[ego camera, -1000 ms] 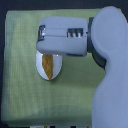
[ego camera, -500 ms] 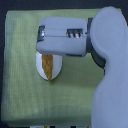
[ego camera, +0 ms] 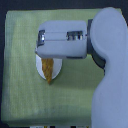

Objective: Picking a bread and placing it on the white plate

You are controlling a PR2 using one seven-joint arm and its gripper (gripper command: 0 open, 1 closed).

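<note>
One round glossy white plate [ego camera: 56,73] lies on the pale green cloth-covered table [ego camera: 20,75], partly hidden under the grey gripper [ego camera: 50,50]. One long golden-brown bread loaf [ego camera: 49,69] lies on the plate, its tapered end overhanging the near rim. Gripper jaws: state cannot be determined.

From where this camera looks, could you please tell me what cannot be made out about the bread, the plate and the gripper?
- Gripper: in the exterior view the arm's grey housing covers the fingertips, so open or shut cannot be told.
- Bread: its upper end is hidden under that housing; whether it is gripped is unclear.
- White plate: its top edge is covered by the arm.
- Green cloth: blurred, no detail.
</note>
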